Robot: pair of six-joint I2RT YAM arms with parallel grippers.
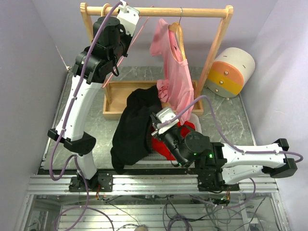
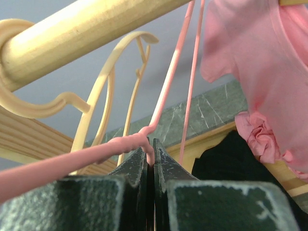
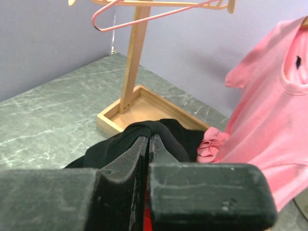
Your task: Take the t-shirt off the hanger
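My left gripper (image 1: 126, 14) is up by the wooden rail (image 1: 159, 10), shut on a bare pink hanger (image 1: 126, 54); in the left wrist view the hanger's neck (image 2: 96, 154) is pinched between the closed fingers (image 2: 150, 149). My right gripper (image 1: 156, 120) is shut on a fold of a black t-shirt (image 1: 132, 127), which droops over the rack's base and the table; the right wrist view shows the fabric (image 3: 159, 132) clamped at my fingertips (image 3: 149, 139). The pink hanger (image 3: 154, 17) hangs high and apart from the shirt.
A pink t-shirt (image 1: 173, 72) hangs on a wooden hanger (image 1: 177, 31) on the rail. The rack's wooden tray base (image 1: 115, 98) lies below. Red cloth (image 1: 166, 147) lies under my right gripper. A round white, orange and yellow object (image 1: 231, 72) stands back right. Pale hangers (image 2: 110, 82) hang beside my left gripper.
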